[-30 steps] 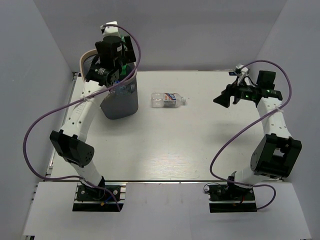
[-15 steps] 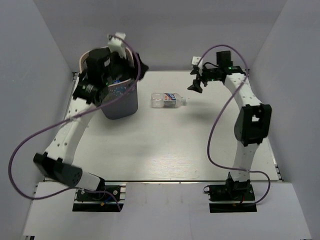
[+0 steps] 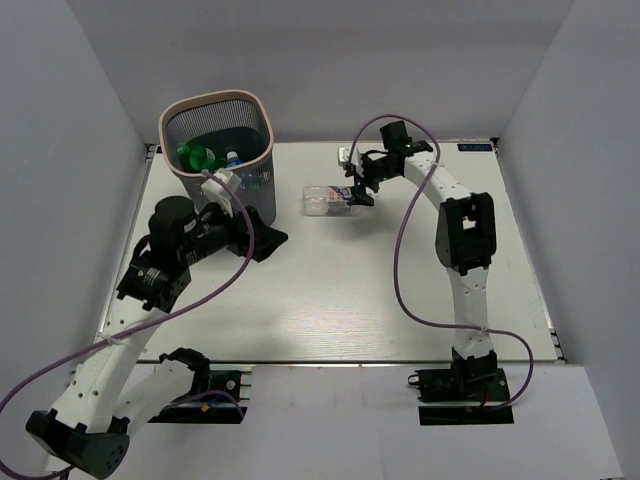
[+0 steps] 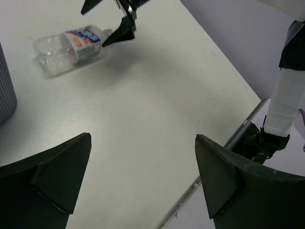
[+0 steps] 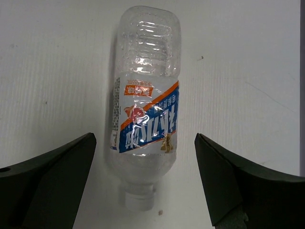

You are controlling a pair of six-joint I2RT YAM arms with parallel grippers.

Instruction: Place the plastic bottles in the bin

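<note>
A clear plastic bottle (image 3: 328,199) with a blue and orange label and a white cap lies on its side on the white table. It also shows in the right wrist view (image 5: 145,109) and the left wrist view (image 4: 66,45). My right gripper (image 3: 358,189) is open just above its cap end, one finger on each side, not touching. The dark mesh bin (image 3: 222,150) with a beige rim stands at the far left and holds a green bottle (image 3: 200,156) and others. My left gripper (image 3: 268,240) is open and empty, high above the table in front of the bin.
Grey walls close in the table on three sides. The table's right front edge (image 4: 224,148) and the right arm's base (image 4: 286,95) show in the left wrist view. The bin's wall (image 4: 5,90) sits at that view's left edge.
My left gripper has come away from above the bin and down in front of it. My right gripper has swung left from the far right to the lying bottle.
</note>
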